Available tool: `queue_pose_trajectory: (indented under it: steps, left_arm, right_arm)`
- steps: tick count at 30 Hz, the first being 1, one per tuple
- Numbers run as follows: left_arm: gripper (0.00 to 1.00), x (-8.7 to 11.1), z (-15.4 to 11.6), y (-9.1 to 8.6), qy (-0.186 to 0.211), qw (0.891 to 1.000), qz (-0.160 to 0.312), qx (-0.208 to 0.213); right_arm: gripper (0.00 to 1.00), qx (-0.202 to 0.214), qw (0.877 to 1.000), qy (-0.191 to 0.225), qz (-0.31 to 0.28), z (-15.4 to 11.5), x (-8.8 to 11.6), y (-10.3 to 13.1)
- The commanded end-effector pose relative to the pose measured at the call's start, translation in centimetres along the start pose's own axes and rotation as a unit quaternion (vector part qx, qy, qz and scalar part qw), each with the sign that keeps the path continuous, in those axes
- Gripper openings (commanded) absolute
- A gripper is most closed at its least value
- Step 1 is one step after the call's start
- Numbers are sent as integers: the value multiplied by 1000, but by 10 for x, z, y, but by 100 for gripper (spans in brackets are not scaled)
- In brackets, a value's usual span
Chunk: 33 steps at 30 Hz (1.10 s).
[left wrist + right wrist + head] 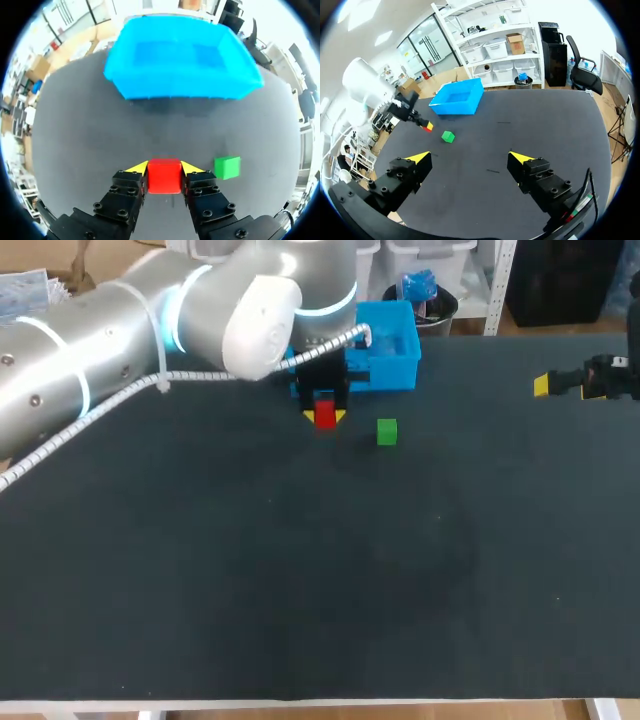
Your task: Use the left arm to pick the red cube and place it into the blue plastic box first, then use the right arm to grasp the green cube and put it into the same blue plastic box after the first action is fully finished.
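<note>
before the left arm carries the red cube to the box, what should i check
1. Grip: left gripper has both fingers against the sides of the red cube: ok.
2. Target: blue plastic box lies ahead of the gripper, open top up: ok.
3. Green cube sits beside the gripper, apart from the red cube: ok.
4. Right gripper is open, off at the table's side, away from the box: ok.
5. Red cube lifted off the table: cannot tell.
</note>
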State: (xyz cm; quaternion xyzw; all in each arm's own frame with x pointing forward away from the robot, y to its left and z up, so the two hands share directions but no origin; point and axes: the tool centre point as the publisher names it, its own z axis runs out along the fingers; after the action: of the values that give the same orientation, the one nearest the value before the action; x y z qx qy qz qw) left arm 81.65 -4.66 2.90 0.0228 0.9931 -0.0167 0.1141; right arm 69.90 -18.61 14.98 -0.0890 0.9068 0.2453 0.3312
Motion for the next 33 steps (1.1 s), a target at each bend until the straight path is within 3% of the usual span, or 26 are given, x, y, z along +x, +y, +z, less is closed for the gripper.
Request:
queue_pose_trajectory:
  steps: [1, 8, 16, 19, 23, 25, 33]
  left_arm:
    - [0, -2, -39, 12, -18, 1000, 7, 6]
    - [0, -16, -83, 32, -45, 998, 21, 27]
    - [0, -22, -99, 51, -49, 995, 66, 52]
    - [0, -24, -101, 58, -61, 991, 103, 67]
    - [0, -28, -101, 69, -66, 980, 154, 108]
    - [0, -30, -101, 75, -64, 978, 168, 108]
    - [0, -33, -103, 87, -104, 948, 253, 165]
  right_arm:
    - [100, 1, 1000, 0, 0, 1, 0, 0]
    - [100, 1, 1000, 0, 0, 1, 0, 0]
    - [100, 1, 1000, 0, 0, 1, 0, 0]
    - [100, 1, 1000, 0, 0, 1, 0, 0]
    - [100, 1, 1000, 0, 0, 1, 0, 0]
    - [100, 1, 1000, 0, 0, 1, 0, 0]
    - [100, 1, 1000, 0, 0, 1, 0, 0]
